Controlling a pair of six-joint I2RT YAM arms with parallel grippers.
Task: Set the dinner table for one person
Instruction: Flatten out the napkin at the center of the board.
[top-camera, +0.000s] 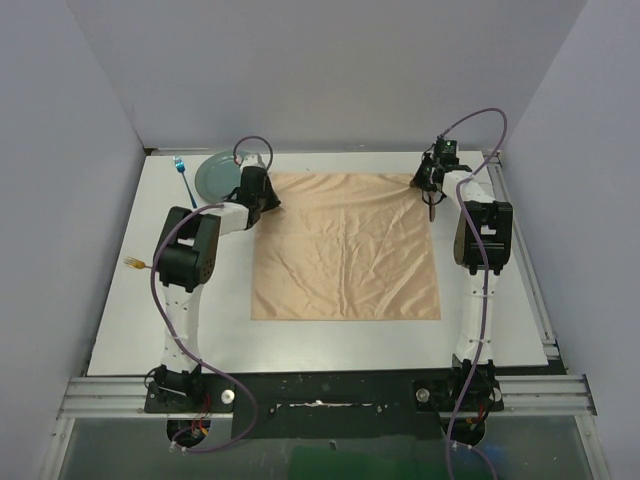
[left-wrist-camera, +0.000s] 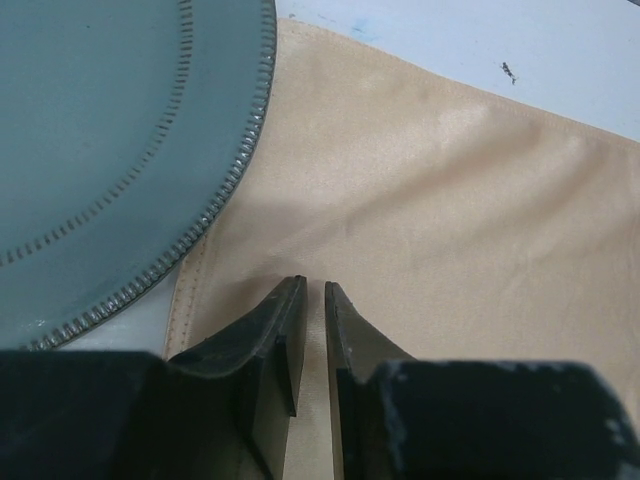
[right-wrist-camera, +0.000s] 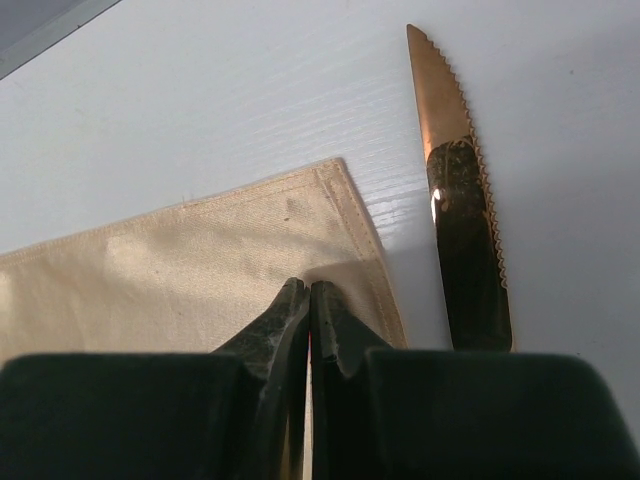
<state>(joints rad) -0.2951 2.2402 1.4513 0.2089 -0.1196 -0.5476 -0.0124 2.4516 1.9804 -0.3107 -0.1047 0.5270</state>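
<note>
My left gripper (left-wrist-camera: 314, 285) hangs barely parted over the cloth's (top-camera: 345, 245) far-left corner. My right gripper (right-wrist-camera: 308, 285) is clenched at its far-right corner, beside the knife (right-wrist-camera: 460, 200). The dinner table (top-camera: 330, 340) lies under the cloth; I'd smooth both corners evenly, sparing the plate (left-wrist-camera: 100, 150).

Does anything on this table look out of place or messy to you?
Yes. The peach-orange square cloth is creased, not smooth. The round grey-green plate sits off its far-left corner, its rim just overlapping the cloth's edge. The gold fork lies alone near the left edge of the white table.
</note>
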